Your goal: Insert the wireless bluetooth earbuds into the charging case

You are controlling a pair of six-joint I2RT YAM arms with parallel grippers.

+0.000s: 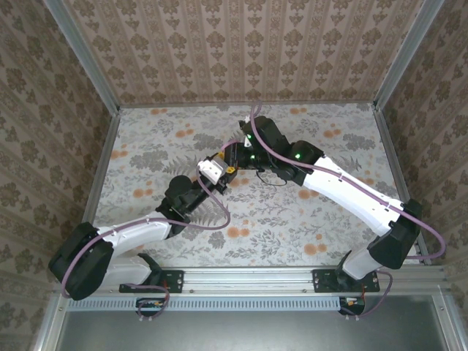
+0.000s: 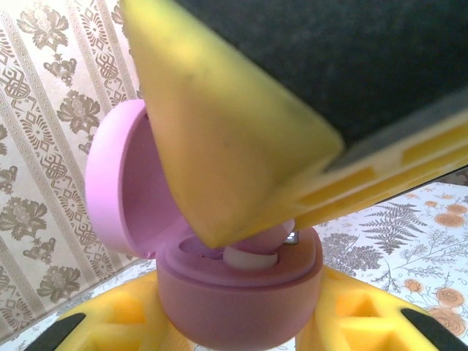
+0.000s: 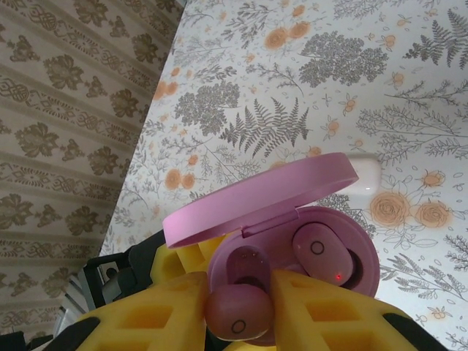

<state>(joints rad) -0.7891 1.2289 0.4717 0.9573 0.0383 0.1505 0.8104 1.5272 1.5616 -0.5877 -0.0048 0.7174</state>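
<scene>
The pink charging case [image 2: 241,289] is held off the table, with my left gripper [image 2: 238,325] shut on its base and its lid [image 2: 110,183] swung open. My right gripper [image 3: 238,311] is shut on a pink earbud [image 3: 238,314] and holds it just over the case's empty socket [image 3: 254,265]. From the left wrist, that earbud's white tip [image 2: 250,257] sits at the socket's mouth under the right finger [image 2: 241,131]. A second pink earbud [image 3: 322,252] lies seated in the other socket, with a red light on it. In the top view the left gripper [image 1: 219,172] and right gripper [image 1: 238,157] meet mid-table.
A white rounded object [image 3: 363,175] lies on the flowered tablecloth [image 3: 292,73] just behind the open lid [image 3: 259,201]. Patterned walls [image 1: 241,44] and metal frame posts close in the table on three sides.
</scene>
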